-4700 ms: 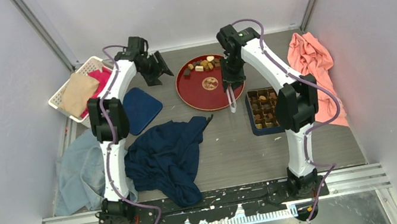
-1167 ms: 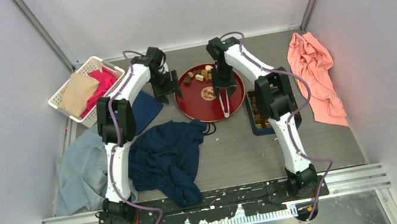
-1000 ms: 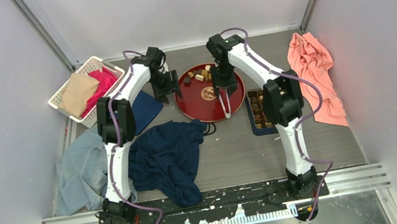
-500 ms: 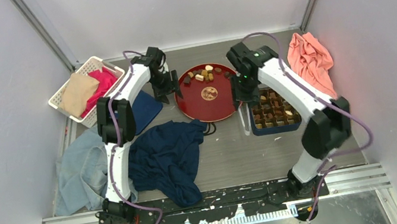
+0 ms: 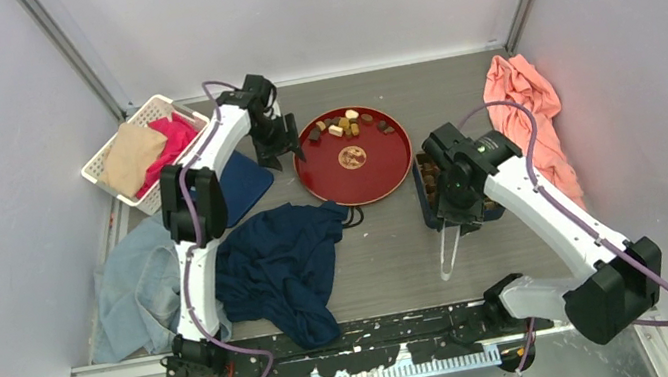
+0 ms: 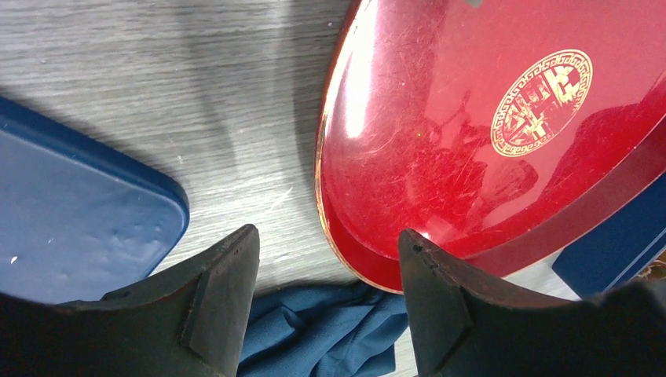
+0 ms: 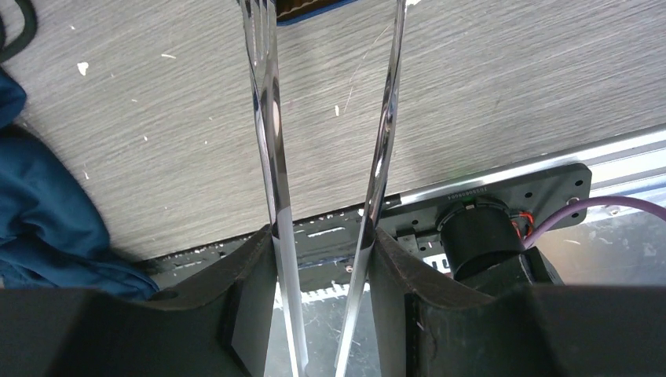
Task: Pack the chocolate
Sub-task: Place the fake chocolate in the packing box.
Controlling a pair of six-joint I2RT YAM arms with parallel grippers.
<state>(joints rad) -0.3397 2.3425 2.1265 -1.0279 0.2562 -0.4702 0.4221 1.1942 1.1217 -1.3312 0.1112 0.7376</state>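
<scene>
Several chocolate pieces [image 5: 346, 127], dark, light brown and cream, lie at the far side of the red tray [image 5: 354, 170]. More chocolate [image 5: 428, 172] sits in the navy box [image 5: 424, 202], mostly hidden under my right arm. My right gripper [image 5: 460, 221] is shut on metal tongs [image 5: 448, 253] near the box's near edge. In the right wrist view the right gripper [image 7: 322, 236] holds the tongs [image 7: 267, 118] with their arms spread; their tips are out of frame. My left gripper [image 5: 282, 154] is open and empty at the tray's left rim, and shows in the left wrist view [image 6: 326, 236].
A navy lid [image 5: 236, 182] lies left of the tray. A dark blue cloth [image 5: 280, 258] and a pale blue cloth [image 5: 136, 291] cover the near left. A white basket [image 5: 141, 148] of cloths stands far left. A salmon cloth [image 5: 531, 117] lies far right.
My right arm has swung with the tongs from over the red tray to the box, then back toward the near edge. The left arm has stayed by the tray's left rim.
</scene>
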